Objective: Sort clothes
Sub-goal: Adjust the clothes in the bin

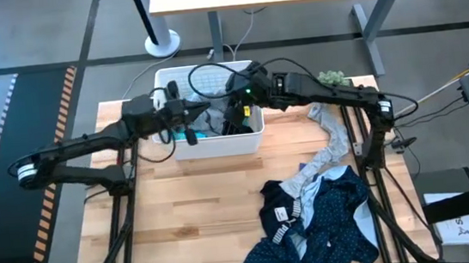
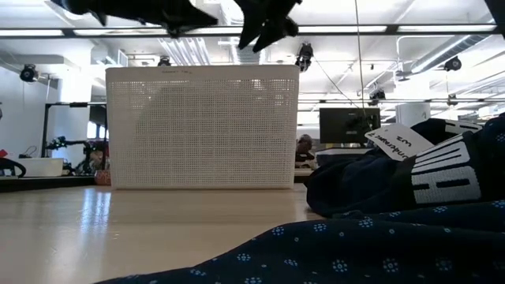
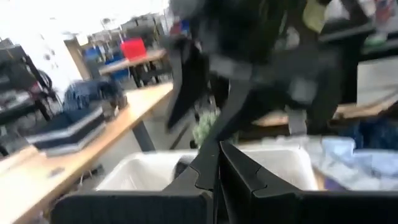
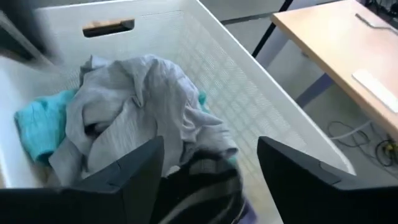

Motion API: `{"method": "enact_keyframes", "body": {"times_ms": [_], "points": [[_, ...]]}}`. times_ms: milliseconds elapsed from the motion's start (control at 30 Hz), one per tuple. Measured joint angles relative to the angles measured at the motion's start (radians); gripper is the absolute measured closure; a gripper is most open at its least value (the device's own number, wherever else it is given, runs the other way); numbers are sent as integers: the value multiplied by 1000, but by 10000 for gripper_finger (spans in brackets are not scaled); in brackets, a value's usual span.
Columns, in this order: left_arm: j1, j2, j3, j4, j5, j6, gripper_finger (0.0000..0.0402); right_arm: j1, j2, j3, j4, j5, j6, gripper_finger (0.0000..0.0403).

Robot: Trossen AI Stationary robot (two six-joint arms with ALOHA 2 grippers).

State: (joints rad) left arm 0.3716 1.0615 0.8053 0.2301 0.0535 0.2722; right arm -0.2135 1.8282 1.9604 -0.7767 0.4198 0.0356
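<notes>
The right gripper (image 4: 208, 165) hangs over the basket (image 1: 252, 138) at the surface's far edge, fingers spread wide with nothing between them. Below it in the basket lie a grey garment (image 4: 137, 106), a teal one (image 4: 37, 127) and a dark striped one (image 4: 205, 186). The left gripper (image 1: 203, 117) is over the basket's left side, fingers pressed together and empty. More clothes lie near the surface's right front corner: a navy dotted piece (image 1: 338, 225), a black piece with white stripes (image 1: 282, 218), and a grey one (image 1: 331, 135) trailing toward the basket.
</notes>
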Motion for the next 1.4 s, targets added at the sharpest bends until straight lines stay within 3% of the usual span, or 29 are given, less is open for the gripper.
{"method": "enact_keyframes", "body": {"times_ms": [67, 167, 300, 400, 600, 933, 1233, 1400], "points": [[27, 49, 16, -17, 23, -3, 402, 7, -10, 42, -61, 1, -9, 161], [67, 125, 51, -38, 81, -24, 402, 21, -36, 100, -145, 1, -26, 205], [94, 239, 138, -119, 181, -37, 402, 36, -86, 134, -234, 2, -35, 314], [96, 332, 229, -226, 190, -24, 402, 50, -126, 128, -282, 3, -39, 387], [141, 477, 316, -392, 130, -21, 402, 97, -211, 86, -366, 65, 24, 396], [240, 558, 241, -337, 135, -75, 402, 150, -347, -139, -386, 106, 161, 402], [262, 650, 196, -267, 180, -74, 402, 209, -461, -442, -275, 105, 301, 403], [275, 710, 187, -211, 234, -97, 402, 245, -505, -537, -229, 105, 347, 403]]}}
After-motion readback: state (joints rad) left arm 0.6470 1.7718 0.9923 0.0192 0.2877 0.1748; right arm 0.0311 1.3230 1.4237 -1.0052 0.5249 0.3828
